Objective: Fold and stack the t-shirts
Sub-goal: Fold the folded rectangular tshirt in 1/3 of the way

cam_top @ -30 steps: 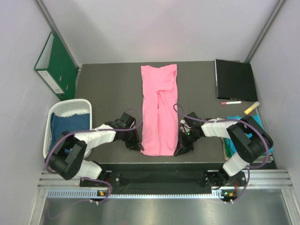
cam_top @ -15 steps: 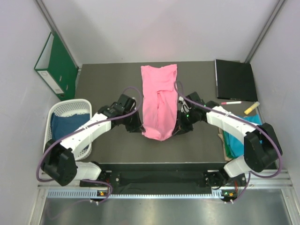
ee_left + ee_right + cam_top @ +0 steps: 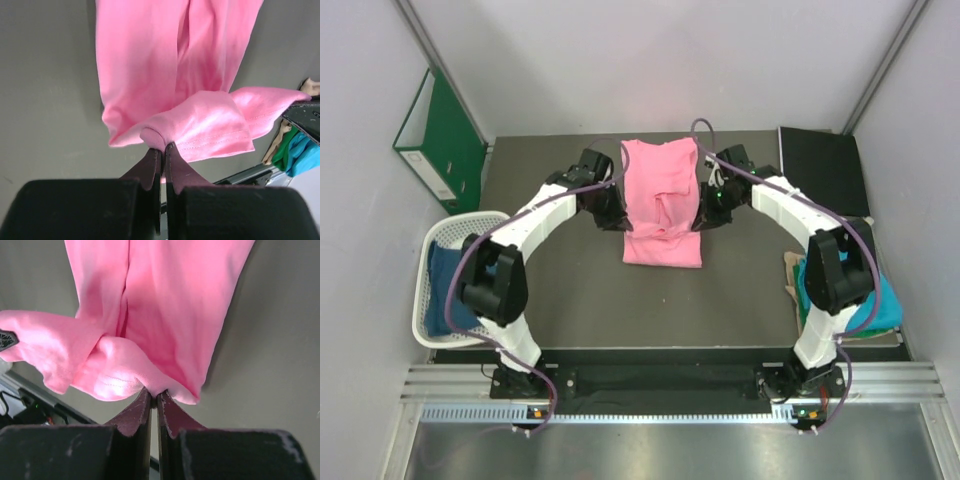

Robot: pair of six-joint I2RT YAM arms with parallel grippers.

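The bright pink t-shirt (image 3: 660, 175) lies lengthwise in the middle of the dark table, its near half lifted and doubled back over the far half. My left gripper (image 3: 616, 216) is shut on the left corner of the pink hem (image 3: 200, 130), pinching a bunch of cloth between its tips (image 3: 161, 148). On the other side my right gripper (image 3: 706, 212) is shut on the right hem corner (image 3: 120, 377). The dark blue t-shirt (image 3: 445, 280) fills the white basket at the left. At the table's right edge lies the teal t-shirt (image 3: 875, 300).
The white lattice basket (image 3: 470, 222) stands at the left edge. A green ring binder (image 3: 440, 135) leans on the left wall. A black folder (image 3: 820, 170) lies at the back right. Both arms stretch far out, flanking the pink shirt.
Both grippers, still shut on the hem corners, have carried the pink shirt's near edge away from the bases toward the far end, doubling the shirt over itself.
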